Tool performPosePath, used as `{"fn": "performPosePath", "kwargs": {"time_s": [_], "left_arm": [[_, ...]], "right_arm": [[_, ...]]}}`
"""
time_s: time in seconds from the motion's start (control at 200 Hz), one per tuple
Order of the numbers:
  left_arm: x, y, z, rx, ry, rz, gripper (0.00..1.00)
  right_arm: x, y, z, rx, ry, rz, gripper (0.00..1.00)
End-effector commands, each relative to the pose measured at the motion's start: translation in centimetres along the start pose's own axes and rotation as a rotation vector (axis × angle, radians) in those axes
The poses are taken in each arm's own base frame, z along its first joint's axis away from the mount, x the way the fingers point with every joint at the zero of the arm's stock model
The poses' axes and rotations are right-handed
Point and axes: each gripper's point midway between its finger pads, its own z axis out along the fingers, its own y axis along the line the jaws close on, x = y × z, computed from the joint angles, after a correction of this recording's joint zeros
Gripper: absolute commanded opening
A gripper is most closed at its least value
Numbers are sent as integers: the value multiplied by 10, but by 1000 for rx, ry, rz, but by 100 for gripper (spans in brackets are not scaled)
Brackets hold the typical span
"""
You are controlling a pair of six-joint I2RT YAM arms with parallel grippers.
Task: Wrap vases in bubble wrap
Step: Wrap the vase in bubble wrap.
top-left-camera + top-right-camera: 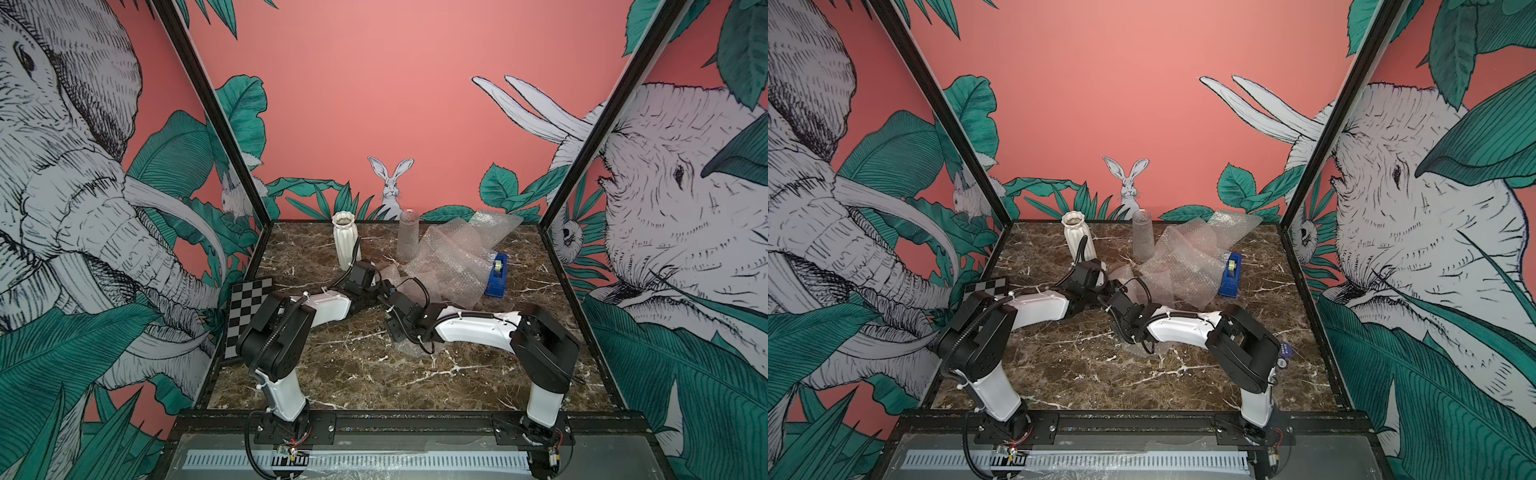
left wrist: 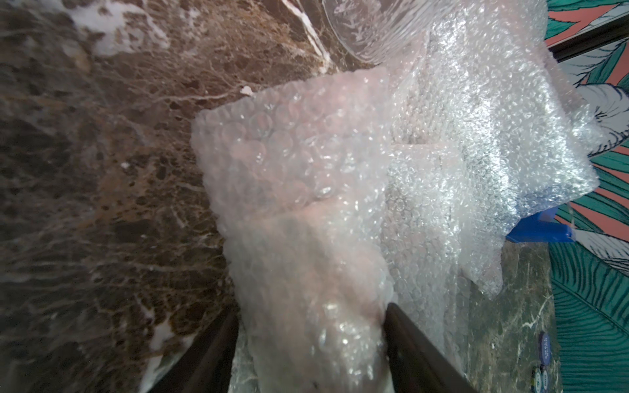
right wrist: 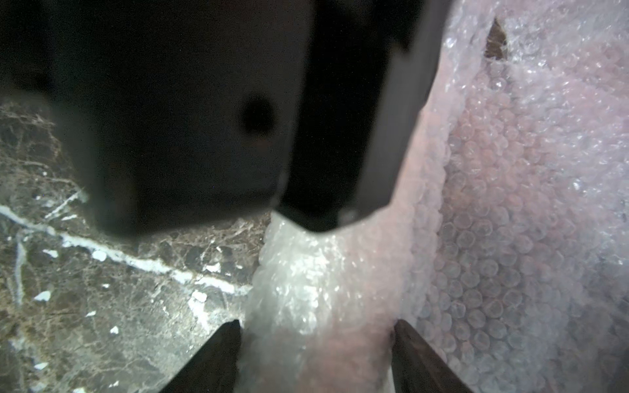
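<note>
A white ribbed vase [image 1: 345,239] [image 1: 1077,237] and a clear glass vase [image 1: 408,235] [image 1: 1143,239] stand upright at the back of the table. Loose bubble wrap [image 1: 453,257] [image 1: 1183,257] is heaped to their right. Both grippers meet at mid-table on one rolled bundle of bubble wrap [image 2: 292,177] [image 3: 320,289]. My left gripper [image 2: 311,306] [image 1: 376,287] presses the bundle from both sides. My right gripper [image 3: 315,323] [image 1: 386,291] clasps the same bundle, facing the left one. I cannot tell what is inside the roll.
A blue tape dispenser [image 1: 496,276] [image 1: 1229,276] sits to the right of the wrap heap. A checkerboard card [image 1: 249,316] leans at the left wall. Another piece of wrap [image 1: 405,345] lies under the right forearm. Walls enclose three sides of the marble table [image 1: 353,374].
</note>
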Motion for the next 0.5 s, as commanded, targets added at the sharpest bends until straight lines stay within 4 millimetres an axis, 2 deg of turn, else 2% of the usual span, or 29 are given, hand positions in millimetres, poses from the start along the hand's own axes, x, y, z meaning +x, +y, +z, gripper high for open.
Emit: {"fn": "performPosePath", "kwargs": {"time_s": [0.0, 0.08, 0.225, 0.395, 0.495], "left_arm": [[6, 3, 1, -20, 38, -21, 70], [2, -2, -3, -6, 32, -14, 71], [-8, -11, -12, 14, 9, -7, 82], [-22, -17, -27, 41, -48, 10, 95], [-27, -20, -34, 55, -79, 16, 99]], "right_arm": [[9, 1, 11, 5, 31, 17, 70], [12, -3, 12, -12, 34, 51, 67], [16, -8, 13, -74, 34, 136, 62], [19, -3, 13, -221, 13, 283, 57], [15, 2, 10, -326, -26, 360, 56]]}}
